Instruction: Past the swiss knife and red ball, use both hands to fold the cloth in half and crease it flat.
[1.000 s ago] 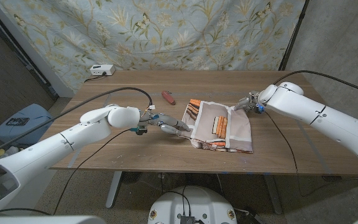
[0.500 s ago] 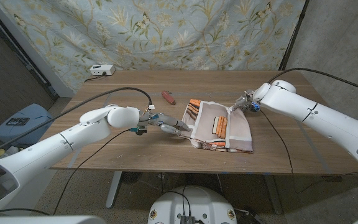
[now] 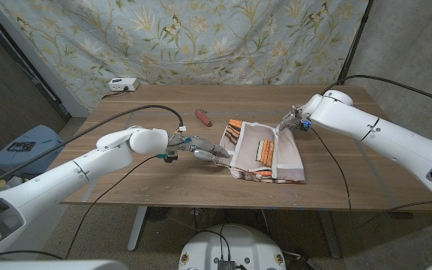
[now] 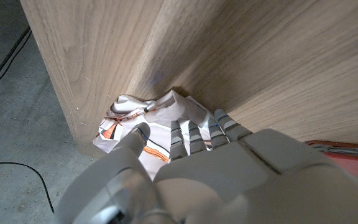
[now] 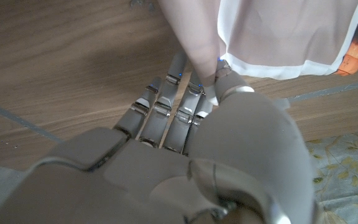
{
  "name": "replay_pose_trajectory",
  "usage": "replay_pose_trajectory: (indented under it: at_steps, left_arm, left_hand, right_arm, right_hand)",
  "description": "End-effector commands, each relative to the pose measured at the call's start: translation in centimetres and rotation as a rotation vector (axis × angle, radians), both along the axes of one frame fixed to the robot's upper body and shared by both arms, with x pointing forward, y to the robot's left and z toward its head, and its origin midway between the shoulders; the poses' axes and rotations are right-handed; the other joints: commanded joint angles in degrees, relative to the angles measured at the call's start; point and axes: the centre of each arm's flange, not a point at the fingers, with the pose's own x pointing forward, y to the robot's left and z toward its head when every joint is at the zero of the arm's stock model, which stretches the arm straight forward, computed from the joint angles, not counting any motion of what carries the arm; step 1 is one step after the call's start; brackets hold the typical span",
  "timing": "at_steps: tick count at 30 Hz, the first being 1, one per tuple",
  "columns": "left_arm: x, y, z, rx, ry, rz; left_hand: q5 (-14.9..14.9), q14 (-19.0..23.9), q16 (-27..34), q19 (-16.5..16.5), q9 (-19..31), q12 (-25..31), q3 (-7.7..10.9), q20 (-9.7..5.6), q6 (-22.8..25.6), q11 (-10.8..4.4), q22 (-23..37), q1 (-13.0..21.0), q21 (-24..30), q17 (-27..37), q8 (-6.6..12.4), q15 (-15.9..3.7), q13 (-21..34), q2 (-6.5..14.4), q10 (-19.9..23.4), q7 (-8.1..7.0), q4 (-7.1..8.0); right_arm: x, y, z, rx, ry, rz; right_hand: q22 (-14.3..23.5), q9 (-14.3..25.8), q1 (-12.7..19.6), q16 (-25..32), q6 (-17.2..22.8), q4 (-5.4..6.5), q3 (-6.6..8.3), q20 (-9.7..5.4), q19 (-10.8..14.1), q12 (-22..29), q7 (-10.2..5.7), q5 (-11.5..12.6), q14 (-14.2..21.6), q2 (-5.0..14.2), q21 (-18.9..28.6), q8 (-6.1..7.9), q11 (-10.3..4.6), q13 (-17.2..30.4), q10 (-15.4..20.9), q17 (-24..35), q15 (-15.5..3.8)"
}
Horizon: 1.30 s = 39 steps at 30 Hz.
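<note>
The white cloth (image 3: 255, 160) with orange stripes lies rumpled at the table's middle right. My right hand (image 3: 297, 122) pinches its far right corner and holds it a little off the wood; in the right wrist view the thumb and fingers (image 5: 194, 93) pinch the white hem of the cloth (image 5: 278, 31). My left hand (image 3: 203, 153) reaches to the cloth's left edge with fingers stretched out. In the left wrist view its fingertips (image 4: 194, 130) lie on the cloth (image 4: 129, 115), with no pinch visible. The red swiss knife (image 3: 202, 118) lies behind the left hand and appears as a red swiss knife (image 4: 347, 155) in the left wrist view.
A small white box (image 3: 123, 85) with a cable sits at the table's far left corner. A blue bin (image 3: 25, 146) stands on the floor to the left. Black cables trail from both arms over the table (image 3: 148, 105). A floral curtain hangs behind.
The right arm has swung up and toward the far side, and its hand has kept the cloth corner in almost the same spot. The left hand has not moved.
</note>
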Motion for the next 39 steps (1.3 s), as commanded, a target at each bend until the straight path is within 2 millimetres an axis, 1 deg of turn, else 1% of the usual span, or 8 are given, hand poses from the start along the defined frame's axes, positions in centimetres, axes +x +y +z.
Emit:
replay_pose_trajectory:
  at_steps: [1,8,23,29,32,39]
  left_arm:
    - [0.2,0.3,0.1,-0.01,0.0,-0.004]
    - [0.4,0.6,0.0,-0.017,0.005,-0.005]
    - [0.9,1.6,0.1,-0.03,0.023,-0.003]
    - [1.2,2.1,0.4,-0.032,0.027,-0.001]
    - [1.2,2.3,0.4,-0.032,0.029,-0.002]
    - [1.3,2.5,0.4,-0.035,0.036,-0.001]
  left_hand:
    - [-0.1,0.4,0.1,0.6,0.2,-0.1,-0.04,-0.12,0.4,-0.11,0.2,0.6,-0.1,0.0,0.1,0.08,0.1,0.2,0.3,-0.16,-0.51]
    - [-0.2,0.5,0.1,0.7,0.2,-0.1,-0.09,-0.03,0.5,-0.23,0.2,0.7,0.0,0.0,0.11,0.07,0.1,0.3,0.4,-0.24,-0.81]
    - [-0.2,0.6,0.1,0.8,0.2,-0.1,-0.18,-0.11,0.6,-0.19,0.2,1.1,-0.1,0.0,0.1,-0.03,0.1,0.3,0.5,-0.38,-1.34]
    - [-0.2,0.7,0.1,0.9,0.2,-0.1,-0.22,-0.13,0.7,-0.29,0.2,1.2,-0.1,0.0,0.12,-0.05,0.1,0.3,0.5,-0.31,-1.49]
    - [-0.2,0.7,0.1,0.9,0.2,-0.1,-0.24,-0.09,0.7,-0.24,0.2,1.2,-0.1,0.0,0.12,-0.07,0.1,0.3,0.5,-0.3,-1.54]
    - [-0.2,0.8,0.1,0.9,0.2,-0.1,-0.34,-0.09,0.9,-0.26,0.2,1.3,-0.1,0.0,0.16,-0.1,0.1,0.3,0.6,-0.34,-1.68]
  right_arm:
    - [-1.1,2.6,2.0,0.005,-0.023,0.028]
    - [-1.4,3.9,3.0,-0.004,-0.035,0.035]
    - [-1.3,6.6,5.1,-0.016,-0.036,0.067]
    - [-1.2,7.3,5.3,-0.024,-0.034,0.073]
    - [-1.2,7.6,5.4,-0.014,-0.032,0.078]
    - [-1.8,8.2,5.7,-0.022,-0.037,0.076]
  right_hand:
    - [0.0,0.2,1.1,0.4,0.4,0.26,-0.04,0.55,0.7,0.3,0.3,-0.1,0.6,0.09,0.0,0.29,-0.05,0.3,0.6,0.4,-8.0]
    - [0.0,0.2,2.0,0.5,0.6,0.33,-0.29,0.74,0.9,0.4,0.63,-0.3,0.8,0.35,-0.1,0.29,0.41,0.5,0.6,0.7,-8.06]
    - [0.0,0.2,3.3,0.4,0.8,0.39,-0.73,1.21,1.4,0.3,1.04,-0.6,1.1,0.49,0.0,0.28,0.75,0.4,0.8,1.1,-8.0]
    - [0.0,0.1,3.6,0.3,0.6,0.49,-0.92,1.29,1.5,0.3,1.27,-0.7,1.2,0.52,-0.1,0.13,0.8,0.5,0.6,1.1,-7.82]
    - [0.0,0.1,3.7,0.2,0.7,0.56,-1.02,1.34,1.6,0.3,1.31,-0.7,1.3,0.58,-0.1,0.11,1.08,0.6,0.6,1.1,-7.75]
    - [0.0,0.0,4.2,0.0,0.6,0.56,-1.15,1.66,1.7,0.3,1.61,-0.8,1.4,0.67,-0.1,-0.02,1.11,0.6,0.5,1.0,-7.52]
